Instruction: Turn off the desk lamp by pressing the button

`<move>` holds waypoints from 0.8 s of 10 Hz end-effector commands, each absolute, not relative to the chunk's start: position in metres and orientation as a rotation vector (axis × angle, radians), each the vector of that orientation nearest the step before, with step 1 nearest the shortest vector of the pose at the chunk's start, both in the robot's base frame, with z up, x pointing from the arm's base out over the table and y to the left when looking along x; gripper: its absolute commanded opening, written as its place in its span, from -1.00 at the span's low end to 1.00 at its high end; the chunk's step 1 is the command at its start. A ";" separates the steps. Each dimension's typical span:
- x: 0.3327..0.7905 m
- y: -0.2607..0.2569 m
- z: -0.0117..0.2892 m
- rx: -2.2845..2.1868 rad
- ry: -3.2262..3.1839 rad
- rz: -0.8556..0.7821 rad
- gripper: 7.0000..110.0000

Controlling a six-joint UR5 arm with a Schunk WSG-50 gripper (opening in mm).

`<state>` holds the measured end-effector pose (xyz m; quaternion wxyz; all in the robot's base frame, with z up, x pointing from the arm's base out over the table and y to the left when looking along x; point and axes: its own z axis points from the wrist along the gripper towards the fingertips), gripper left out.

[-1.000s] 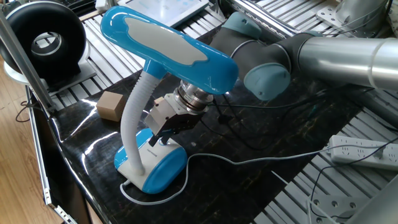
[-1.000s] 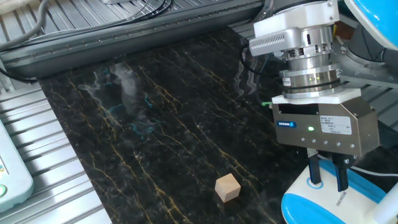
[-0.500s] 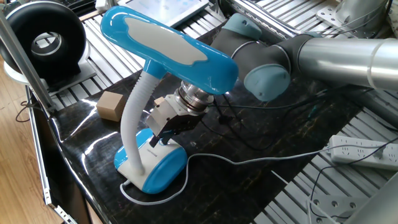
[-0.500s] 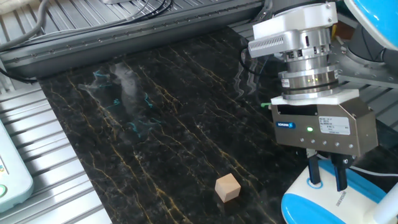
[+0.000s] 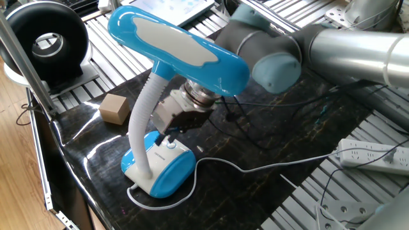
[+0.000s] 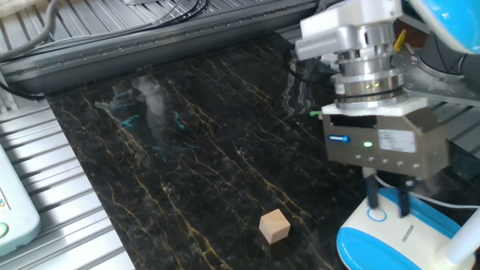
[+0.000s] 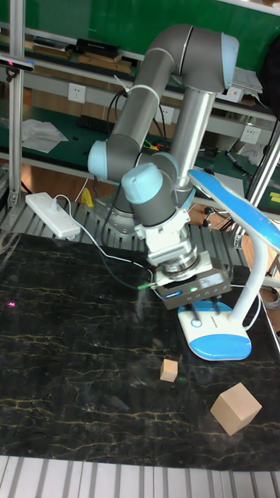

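Observation:
The desk lamp stands at the table's edge, with a blue oval head (image 5: 172,48), a white ribbed neck (image 5: 142,124) and a blue and white base (image 5: 161,169). Its base (image 6: 397,238) carries the button (image 6: 376,215), a small blue ring, also visible in the tall view (image 7: 196,318). My gripper (image 6: 386,201) hangs over the base under the lamp head, pointing down. Its two black fingers (image 6: 369,193) show a narrow gap with nothing between them. The left fingertip sits just above the button's rim. In the other fixed view my gripper (image 5: 169,137) partly hides the button.
A small wooden cube (image 6: 274,226) lies on the black marble top in front of the lamp base. A larger cardboard block (image 5: 114,107) sits beside the neck. The lamp's white cord (image 5: 217,166) runs across the top toward a power strip (image 5: 374,156). A black round device (image 5: 48,41) stands off the table.
My gripper has risen a little and shifted sideways, so its left fingertip has come off the button. The lamp's head and base have shifted slightly.

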<state>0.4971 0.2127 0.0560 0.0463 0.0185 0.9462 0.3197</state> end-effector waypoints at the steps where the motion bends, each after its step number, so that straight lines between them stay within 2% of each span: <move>1: 0.500 0.215 0.098 0.094 2.884 1.036 -0.28; 3: 0.500 0.197 0.111 0.022 2.890 1.005 -0.28; 4: 0.500 0.183 0.107 -0.019 2.908 0.940 -0.71; 6: 0.501 0.170 0.099 -0.038 2.924 0.883 -0.71; 8: 0.500 0.163 0.104 -0.053 2.927 0.894 -0.71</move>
